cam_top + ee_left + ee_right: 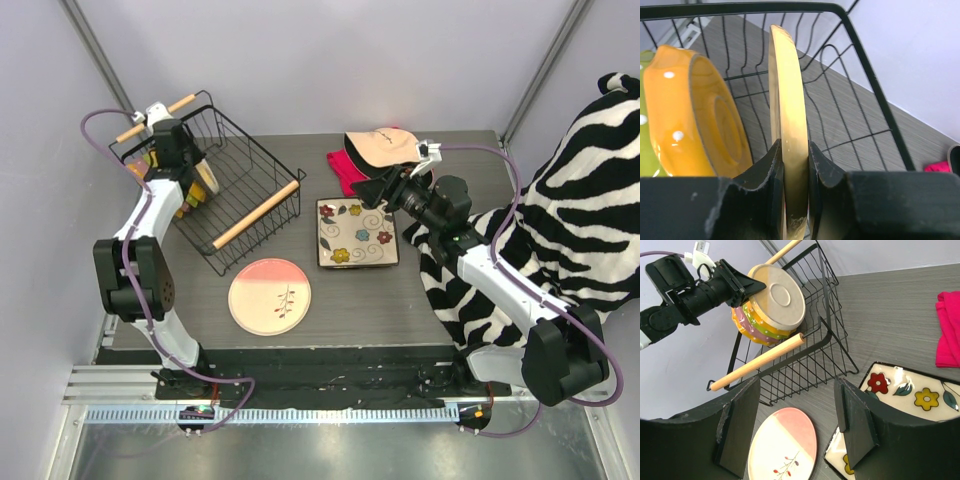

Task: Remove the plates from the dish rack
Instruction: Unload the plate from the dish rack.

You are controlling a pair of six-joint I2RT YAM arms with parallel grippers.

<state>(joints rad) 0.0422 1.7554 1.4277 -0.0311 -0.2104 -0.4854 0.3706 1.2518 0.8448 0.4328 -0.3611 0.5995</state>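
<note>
The dish rack [240, 150] is black wire; in it are a cream-yellow plate [787, 125], an orange plate [695, 115] with white dots and a green plate [646, 150]. The square plate [357, 233] is cream, dark-rimmed, with red, yellow and blue flowers. The round plate [270, 296] by the table's [420, 310] near edge is pink and cream with a dark sprig.

Orange plate [690, 115] crowds cream plate [787, 125]; dish rack [871, 75] beyond open.

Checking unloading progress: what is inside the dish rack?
A cream plate pinched by the left gripper, then an orange plate, a green plate and a pink plate; anything behind them is covered.
</note>
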